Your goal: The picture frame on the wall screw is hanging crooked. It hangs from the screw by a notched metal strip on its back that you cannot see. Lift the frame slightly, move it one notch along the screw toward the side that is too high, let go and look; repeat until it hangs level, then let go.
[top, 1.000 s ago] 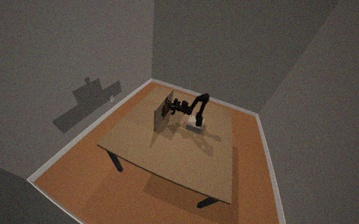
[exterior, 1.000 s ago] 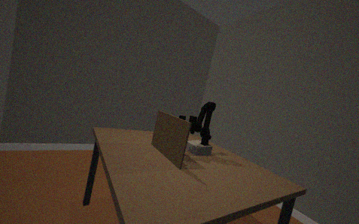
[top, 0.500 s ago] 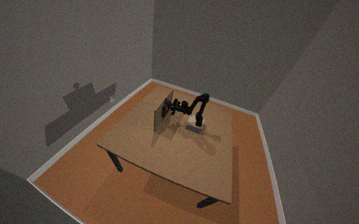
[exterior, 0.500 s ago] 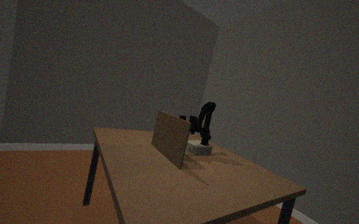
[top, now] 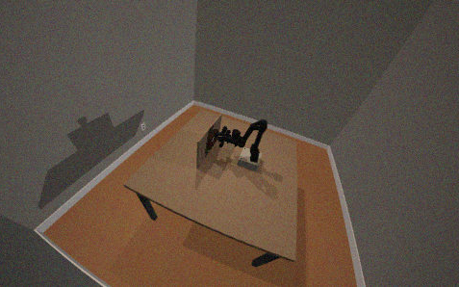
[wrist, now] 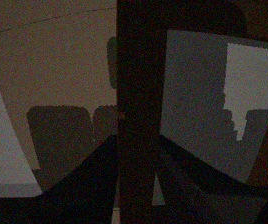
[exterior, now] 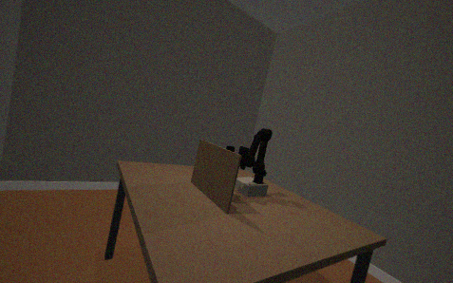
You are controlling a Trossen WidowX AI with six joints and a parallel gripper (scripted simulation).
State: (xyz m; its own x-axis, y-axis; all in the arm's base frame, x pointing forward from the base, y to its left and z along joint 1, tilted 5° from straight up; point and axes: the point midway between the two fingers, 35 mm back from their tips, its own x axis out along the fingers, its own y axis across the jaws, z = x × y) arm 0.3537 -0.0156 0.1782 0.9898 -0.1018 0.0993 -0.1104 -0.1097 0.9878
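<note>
The picture frame [top: 209, 143] [wrist: 141, 75] is a dark brown frame on the arm's side of the upright tan board [top: 201, 155] [exterior: 215, 173] [wrist: 60, 65]. The wrist view shows one frame bar running straight up the middle, with the grey and white picture [wrist: 192, 85] to its right. My gripper [top: 215, 138] [wrist: 135, 141] is shut on that bar, one black finger on each side. The board hides the frame in the exterior view. The screw and the notched strip are hidden. The frame is too small and dark in the top view to tell its tilt.
The board stands on the wooden table [top: 244, 207] [exterior: 179, 223]. The black arm [top: 255, 140] [exterior: 259, 152] rises from a pale base block [top: 248, 165] [exterior: 254, 190] beside the board. Dark shadows fall on the board and on the room's left wall.
</note>
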